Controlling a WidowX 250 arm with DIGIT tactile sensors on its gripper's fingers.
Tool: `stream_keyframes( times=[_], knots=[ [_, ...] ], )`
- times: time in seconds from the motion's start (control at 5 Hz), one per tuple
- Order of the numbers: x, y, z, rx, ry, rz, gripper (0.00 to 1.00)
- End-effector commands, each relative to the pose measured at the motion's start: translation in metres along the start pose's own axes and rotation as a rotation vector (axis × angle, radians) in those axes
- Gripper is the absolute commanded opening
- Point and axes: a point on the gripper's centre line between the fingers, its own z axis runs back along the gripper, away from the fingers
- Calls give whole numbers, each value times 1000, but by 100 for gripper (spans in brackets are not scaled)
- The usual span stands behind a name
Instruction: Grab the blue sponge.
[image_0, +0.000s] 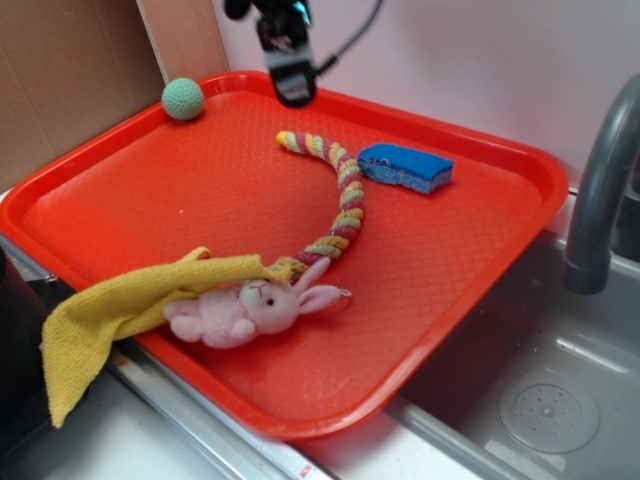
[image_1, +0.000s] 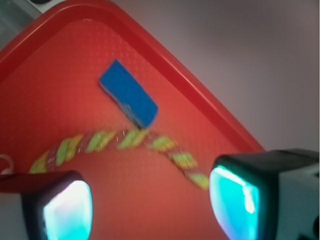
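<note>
The blue sponge (image_0: 405, 166) lies flat on the red tray (image_0: 130, 180) toward its back right, beside the end of a braided rope toy (image_0: 340, 200). My gripper (image_0: 293, 88) hangs high above the tray's back edge, left of the sponge and well apart from it. In the wrist view the blue sponge (image_1: 129, 100) sits ahead of and above my gripper (image_1: 150, 205), with the rope toy (image_1: 120, 142) curving between them. Both cyan-lit fingers stand wide apart with nothing held between them, so the gripper is open.
A green ball (image_0: 183, 98) rests in the tray's back left corner. A pink bunny (image_0: 250, 310) and a yellow cloth (image_0: 110, 315) lie at the front left edge. A grey faucet (image_0: 600, 190) and sink basin (image_0: 550, 400) stand to the right.
</note>
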Motion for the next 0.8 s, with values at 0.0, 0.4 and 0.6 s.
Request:
stream_keyframes(
  times=[0.0, 0.4, 0.6],
  knots=[
    [39, 4, -32, -17, 36, -62, 100],
    [55, 4, -63, -98, 44, -132, 100],
    [53, 3, -72, -110, 44, -165, 100]
  ],
)
